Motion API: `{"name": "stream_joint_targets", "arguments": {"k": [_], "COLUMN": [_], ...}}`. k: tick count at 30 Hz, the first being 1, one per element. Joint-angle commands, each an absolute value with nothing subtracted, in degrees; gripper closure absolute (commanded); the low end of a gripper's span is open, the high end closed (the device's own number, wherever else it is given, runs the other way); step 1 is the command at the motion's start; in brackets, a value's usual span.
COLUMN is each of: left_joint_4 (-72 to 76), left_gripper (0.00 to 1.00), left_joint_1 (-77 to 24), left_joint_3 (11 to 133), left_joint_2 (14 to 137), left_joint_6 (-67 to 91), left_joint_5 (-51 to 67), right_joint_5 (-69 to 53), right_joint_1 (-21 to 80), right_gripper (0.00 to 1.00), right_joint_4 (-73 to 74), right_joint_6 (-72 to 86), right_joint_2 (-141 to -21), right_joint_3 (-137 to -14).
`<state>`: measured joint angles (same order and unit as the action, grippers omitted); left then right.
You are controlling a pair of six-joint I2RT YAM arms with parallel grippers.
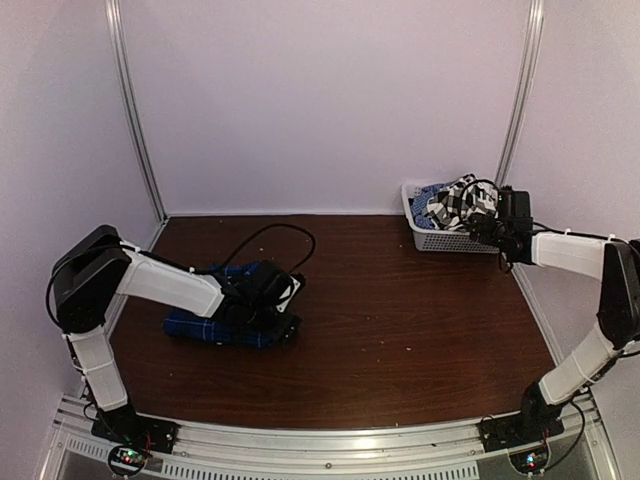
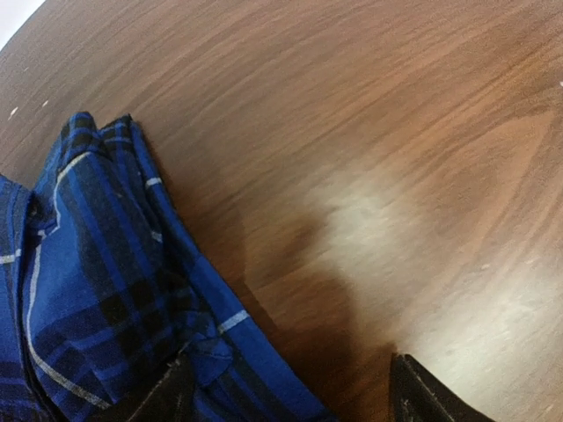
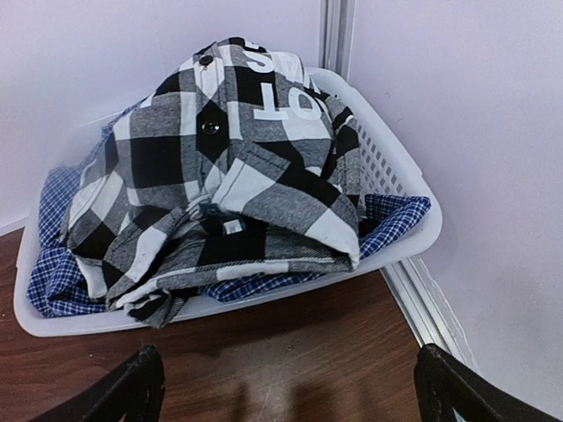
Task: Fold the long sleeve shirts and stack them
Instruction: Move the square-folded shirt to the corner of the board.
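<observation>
Top external view showed the dark blue-and-black plaid shirt (image 1: 232, 318) bunched near the left edge of the surface (image 1: 400, 330), with the left arm (image 1: 170, 285) lying over it and a black cable (image 1: 285, 235) looped behind. Left fingers (image 2: 418, 396) stood spread, gripping nothing. Right fingers (image 3: 457, 387) hung released before the white basket (image 3: 413, 237) in the far right corner, where the black-and-white checked shirt (image 3: 237, 167) lay atop blue small-checked cloth (image 3: 53, 281).

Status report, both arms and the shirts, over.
Left gripper open at the edge of the blue plaid shirt on the table. Right gripper open, facing the basket; black-and-white checked shirt heaped inside. Nothing in the way.
</observation>
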<state>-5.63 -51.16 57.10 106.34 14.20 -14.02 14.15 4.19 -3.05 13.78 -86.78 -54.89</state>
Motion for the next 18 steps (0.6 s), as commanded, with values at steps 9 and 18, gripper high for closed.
{"name": "stream_joint_targets", "arguments": {"k": [9,18], "left_joint_4": [-6.1,-2.8], "left_gripper": [0.15,0.14], "left_joint_1": [-36.9,-34.1], "left_joint_3": [48.7,42.7], "left_joint_2": [95.6,86.1], "left_joint_6": [11.6,22.4], "left_joint_5": [-18.8,-14.0], "right_joint_5": [15.1,14.1], "right_joint_1": [15.9,19.3], "right_gripper": [0.00,0.00], "right_joint_4": [-0.4,2.0], "right_joint_6": [15.3,16.3], "right_joint_2": [-79.8,-77.9], "right_joint_3": [-52.3,-52.2]}}
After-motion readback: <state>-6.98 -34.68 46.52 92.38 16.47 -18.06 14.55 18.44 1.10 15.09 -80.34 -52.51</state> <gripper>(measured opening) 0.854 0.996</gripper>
